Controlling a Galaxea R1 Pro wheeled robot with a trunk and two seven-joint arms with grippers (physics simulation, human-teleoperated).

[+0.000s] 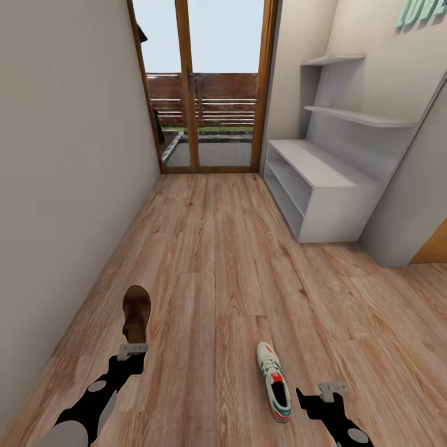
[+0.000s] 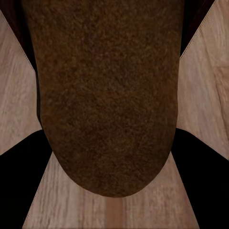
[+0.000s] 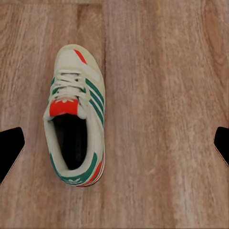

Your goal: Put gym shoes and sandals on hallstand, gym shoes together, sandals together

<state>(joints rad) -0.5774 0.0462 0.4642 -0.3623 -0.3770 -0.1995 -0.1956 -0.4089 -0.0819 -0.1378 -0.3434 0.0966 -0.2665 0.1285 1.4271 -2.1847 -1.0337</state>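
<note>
**Sandal in my left end effector, gym shoe on the floor**

Sandal point(image 1: 136, 313) sits clamped in my left end effector point(image 1: 132, 351), held above the corridor floor point(image 1: 223, 261); its brown sole point(image 2: 107, 95) faces the left wrist camera. Gym shoe point(image 1: 274, 382) lies upright on the planks just beside my right end effector point(image 1: 331, 390), whose fingers are spread wide, touching nothing. Hallstand point(image 1: 323, 180) stands well ahead on the right.

Sandal point(image 2: 109, 95) cut off by left wrist pic's edge, hiding left tool's tips. Teal wall lettering point(image 1: 422, 12) above hallstand point(image 1: 323, 180) cropped, still readable as "LOVE". Right tool point(image 3: 114, 143): finger ends cropped.
</note>
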